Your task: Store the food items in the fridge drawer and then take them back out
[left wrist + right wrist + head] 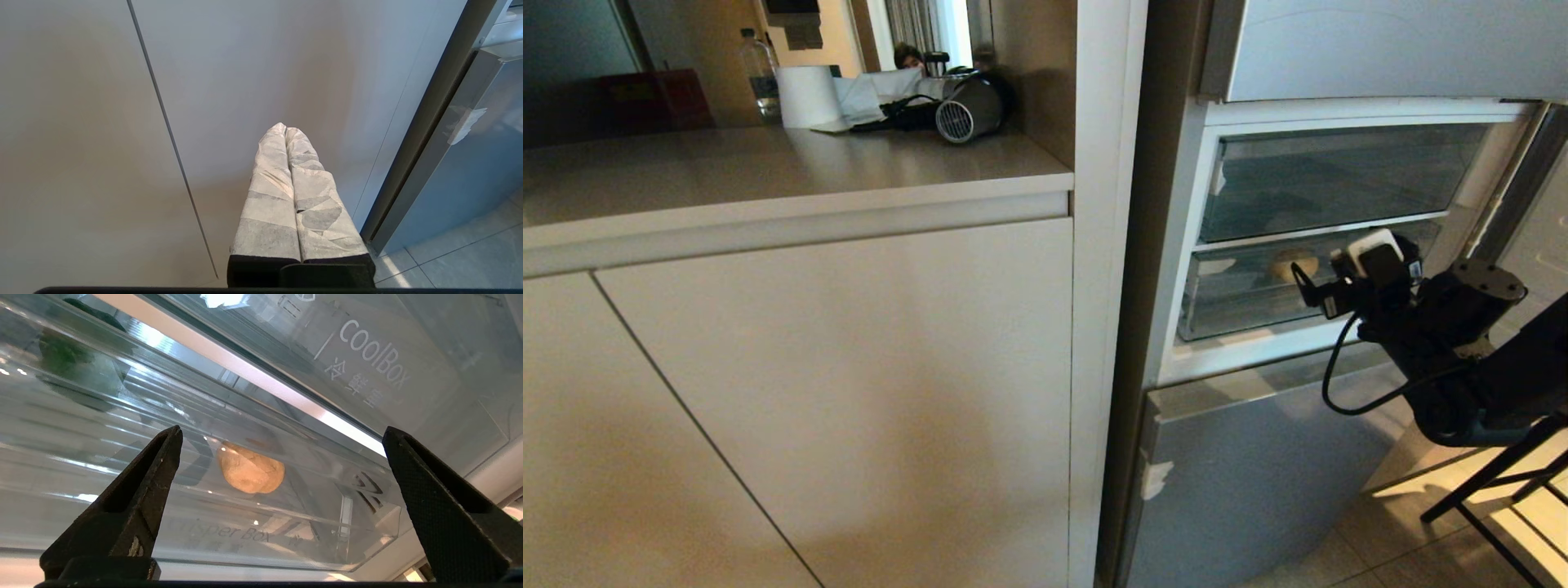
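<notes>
The right claw [282,490] hangs just in front of the fridge drawer [1241,306], jaws spread wide and empty, and the right wrist view shows why: the potato [250,467] sits framed between the two fingers [139,490], seen through the clear front wall. So this looks like a line-up, either for pulling the drawer out or for reaching in after the food. The potato lies on the ribbed floor about mid-width of the drawer, close to the front wall; in the head view it shows as a tan lump [1294,263] just beside the claw. The bell pepper [67,355] is a dark green shape well apart from it, off toward one end of the drawer and farther back, blurred by the plastic. Both food items appear stored, so the take-out half of the job seems to be what remains. The left claw [285,130] is parked low in front of the pale cabinet door [81,143], its wrapped fingers pressed together, holding nothing. Beside the fridge [1258,474] runs a beige worktop [768,171]; at its back edge stand a paper roll [806,95], a water bottle [760,73] and a hair dryer [968,110]. Tiled floor [1421,555] below, dim warm light.
</notes>
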### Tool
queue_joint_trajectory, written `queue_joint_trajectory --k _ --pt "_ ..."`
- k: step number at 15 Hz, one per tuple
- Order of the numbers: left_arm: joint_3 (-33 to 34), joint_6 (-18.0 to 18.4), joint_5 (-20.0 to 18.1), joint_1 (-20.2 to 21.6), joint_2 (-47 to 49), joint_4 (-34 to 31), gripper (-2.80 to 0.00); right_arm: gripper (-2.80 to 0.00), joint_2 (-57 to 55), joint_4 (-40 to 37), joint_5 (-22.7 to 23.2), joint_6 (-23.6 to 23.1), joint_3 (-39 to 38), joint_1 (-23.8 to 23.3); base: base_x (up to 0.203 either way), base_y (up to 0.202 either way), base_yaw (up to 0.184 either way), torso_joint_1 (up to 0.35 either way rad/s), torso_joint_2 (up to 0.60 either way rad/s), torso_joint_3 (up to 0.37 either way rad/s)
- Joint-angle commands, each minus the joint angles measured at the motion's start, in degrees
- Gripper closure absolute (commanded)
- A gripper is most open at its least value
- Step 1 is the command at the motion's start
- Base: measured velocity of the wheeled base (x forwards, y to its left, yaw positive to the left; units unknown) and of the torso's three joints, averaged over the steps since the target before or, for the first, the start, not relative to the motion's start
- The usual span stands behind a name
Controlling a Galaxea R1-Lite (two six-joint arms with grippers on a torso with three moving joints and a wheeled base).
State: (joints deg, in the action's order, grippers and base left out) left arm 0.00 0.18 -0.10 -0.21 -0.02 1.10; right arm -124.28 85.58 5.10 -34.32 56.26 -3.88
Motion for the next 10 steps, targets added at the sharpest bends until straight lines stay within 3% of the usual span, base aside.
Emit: queue_joint_trajectory --k 1,10 --pt "0.5 0.0 0.0 0.0 0.0 0.0 0.0 -2.8 -0.7 0.4 0.2 -0.2 0.8 0.0 0.0 0.0 0.0 0.0 0.0 0.0" --pt "0.5 0.0 0.0 0.0 0.0 0.0 0.0 -2.8 -1.3 0.3 -0.1 -0.3 2.2 0.0 0.0 0.0 0.0 0.0 0.0 0.0"
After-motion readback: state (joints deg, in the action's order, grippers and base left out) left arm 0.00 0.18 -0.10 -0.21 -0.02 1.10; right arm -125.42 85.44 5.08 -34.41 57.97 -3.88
